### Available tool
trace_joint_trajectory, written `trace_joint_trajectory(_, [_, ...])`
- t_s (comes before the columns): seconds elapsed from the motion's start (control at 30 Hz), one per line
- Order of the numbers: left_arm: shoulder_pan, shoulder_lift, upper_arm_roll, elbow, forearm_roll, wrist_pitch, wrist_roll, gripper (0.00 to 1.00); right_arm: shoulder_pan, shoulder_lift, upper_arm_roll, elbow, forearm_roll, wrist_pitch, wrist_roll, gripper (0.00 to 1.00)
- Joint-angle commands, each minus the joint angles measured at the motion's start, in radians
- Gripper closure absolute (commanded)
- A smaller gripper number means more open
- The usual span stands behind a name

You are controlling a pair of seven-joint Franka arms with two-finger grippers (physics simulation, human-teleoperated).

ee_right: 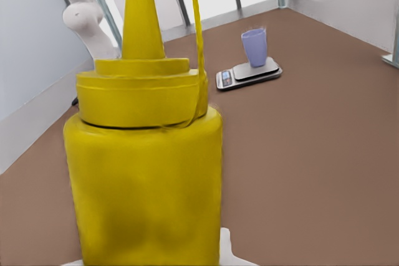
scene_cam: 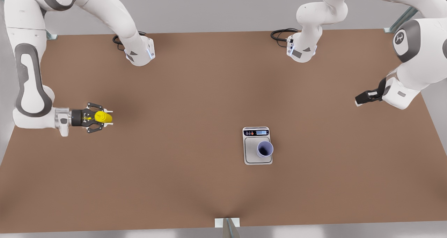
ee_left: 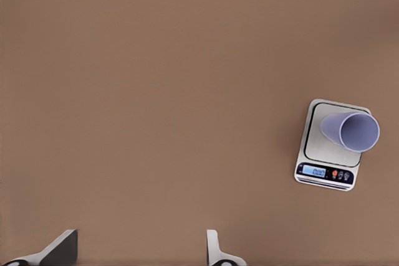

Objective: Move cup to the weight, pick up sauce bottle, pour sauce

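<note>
A: Between the right gripper's (scene_cam: 104, 117) jaws sits the bottle (ee_right: 146, 154), clamped on the body, and the right wrist view looks up along it to the nozzle.

B: So the pickup is done. How is it held?

A: Lifted off the table (scene_cam: 181, 182), I'd judge, though the front view looks straight down and height is hard to read. That gripper is at the front view's left.

B: And out past its jaws?

A: Well ahead of the nozzle, across bare table, the scale (scene_cam: 257, 146) lies flat with the cup (scene_cam: 265, 149) upright on its plate, set toward one edge, not centred.

B: So the cup step is finished too.

A: Yes, judging by how it stands. What's left is the pour, and the bottle is well apart from the cup.

B: The other arm?

A: The left gripper (scene_cam: 365, 97) waits at the front view's right, nothing between its jaws. In its wrist view the fingertips (ee_left: 59, 248) stand wide apart, and the scale and cup lie off to one side ahead of them.

B: Next move?

A: Carry the bottle across until the nozzle hangs over the cup's mouth, then tip it. The mouth is narrow, so the nozzle must be lined up closely before tilting.
</note>
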Motion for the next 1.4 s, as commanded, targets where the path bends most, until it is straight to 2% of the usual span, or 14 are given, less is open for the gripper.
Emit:
trace_joint_trajectory(0.0, [-0.002, 0.0, 0.0, 0.0, 0.009, 0.0, 0.0, 0.0, 0.023, -0.006, 0.008, 0.008, 0.001, 0.026, 0.025, 0.49])
trace_joint_trajectory(0.13, [-0.002, 0.001, 0.0, 0.0, 0.009, 0.0, 0.0, 0.0, 0.307, -0.046, 0.028, 0.024, -0.012, 0.299, 0.263, 0.49])
trace_joint_trajectory(0.27, [-0.002, 0.008, 0.0, 0.0, 0.009, 0.0, 0.002, 0.0, 0.509, -0.045, 0.021, 0.041, -0.101, 0.474, 0.457, 0.49])
trace_joint_trajectory(0.5, [-0.002, 0.009, 0.0, 0.0, 0.009, 0.0, 0.0, 0.0, 0.79, -0.014, 0.008, 0.208, -0.458, 0.495, 0.932, 0.49])
trace_joint_trajectory(0.53, [-0.002, 0.009, 0.0, 0.0, 0.009, 0.0, 0.0, 0.0, 0.88, -0.012, -0.057, 0.226, -0.487, 0.495, 0.978, 0.49])
trace_joint_trajectory(0.57, [-0.002, 0.011, 0.0, 0.0, 0.009, 0.0, 0.0, 0.0, 1.045, -0.005, -0.201, 0.278, -0.487, 0.491, 1.009, 0.49])
trace_joint_trajectory(0.6, [-0.002, 0.015, 0.0, 0.0, 0.009, 0.0, 0.0, 0.0, 1.152, 0.009, -0.294, 0.318, -0.486, 0.481, 1.032, 0.49])
trace_joint_trajectory(0.63, [-0.002, 0.018, 0.0, 0.0, 0.009, 0.001, 0.0, 0.0, 1.194, 0.008, -0.332, 0.334, -0.486, 0.463, 1.032, 0.49])
trace_joint_trajectory(0.77, [-0.005, 0.047, 0.0, 0.003, 0.01, 0.003, -0.003, 0.0, 1.24, 0.02, -0.344, 0.39, -0.498, 0.455, 1.107, 0.5])
trace_joint_trajectory(0.87, [-0.005, 0.054, 0.0, 0.003, 0.009, 0.003, -0.003, 0.0, 1.415, 0.123, -0.501, 0.527, -0.499, 0.448, 1.142, 0.51])
trace_joint_trajectory(0.97, [-0.005, 0.055, 0.0, 0.003, 0.01, 0.0, -0.002, 0.0, 1.499, 0.242, -0.582, 0.708, -0.499, 0.389, 1.162, 0.51])
trace_joint_trajectory(1.03, [-0.005, 0.055, 0.0, 0.003, 0.009, -0.002, -0.002, 0.0, 1.53, 0.293, -0.614, 0.782, -0.496, 0.388, 1.185, 0.5])
trace_joint_trajectory(1.1, [-0.005, 0.061, 0.0, 0.003, 0.009, 0.0, -0.002, 0.0, 1.589, 0.345, -0.686, 0.854, -0.464, 0.386, 1.185, 0.5])
trace_joint_trajectory(1.37, [-0.002, 0.072, 0.001, 0.002, 0.009, -0.017, -0.003, 0.0, 1.689, 0.405, -0.765, 0.924, -0.438, 0.399, 1.31, 0.5])
